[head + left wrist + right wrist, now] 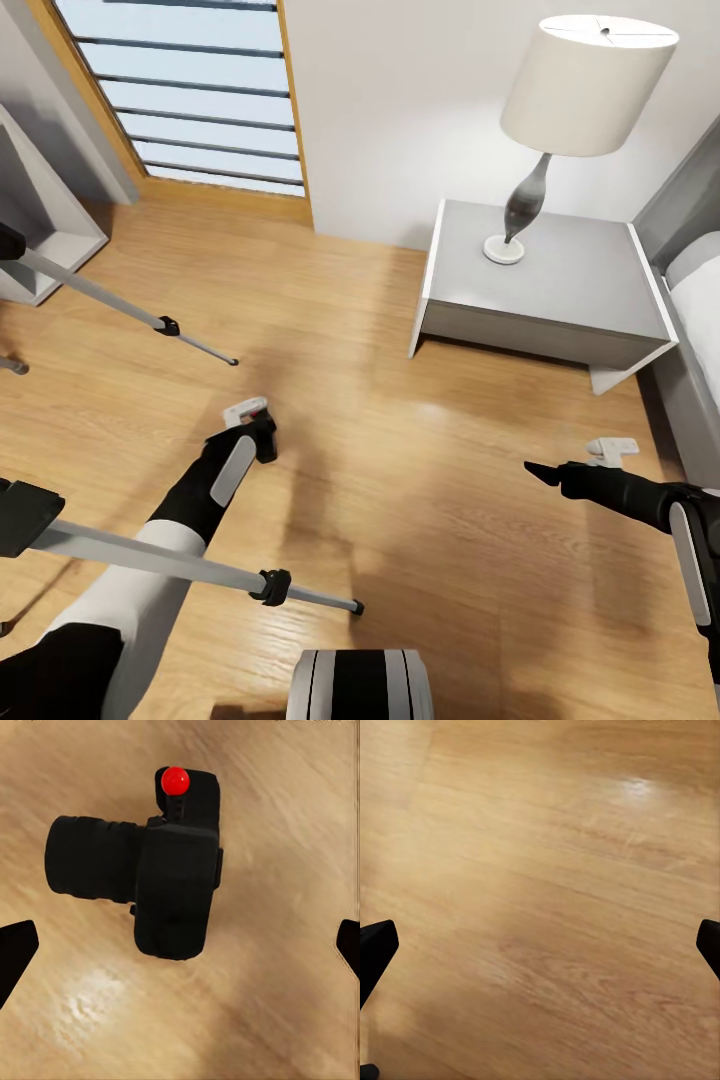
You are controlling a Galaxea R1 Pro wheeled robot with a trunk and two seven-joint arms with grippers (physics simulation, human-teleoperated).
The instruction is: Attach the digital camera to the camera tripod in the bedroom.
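The floor (400,480) of light wood planks spans the head view, with a sheen patch near centre. At 12 to 1 o'clock a white wall (400,100) rises behind it, and at 11 o'clock a wood-framed window (190,90) with dark slats reaches down to the floor. A grey bed (695,300) edges in at 3 o'clock. Just beside it, at 1 to 2 o'clock, stands a grey nightstand (545,270) with white side panels, and on its top a lamp (585,90) with a cream shade, a curved grey stem and a round white foot.

Two silver legs of the tripod (190,565) slant in from 9 and 8 o'clock, each with a black joint and a black tip on the floor; its head is out of frame.

The left arm (200,500) comes up from 7 o'clock, its wrist bent down toward the floor left of centre. In the left wrist view the camera (161,870) lies on the floor, lens pointing sideways, red button (175,780) showing, between the spread fingertips of the left gripper (180,952); the jaws are wide apart and touch nothing.

The right gripper (540,952) hangs at 3 to 4 o'clock in the head view, over bare planks, equally wide apart and holding nothing.
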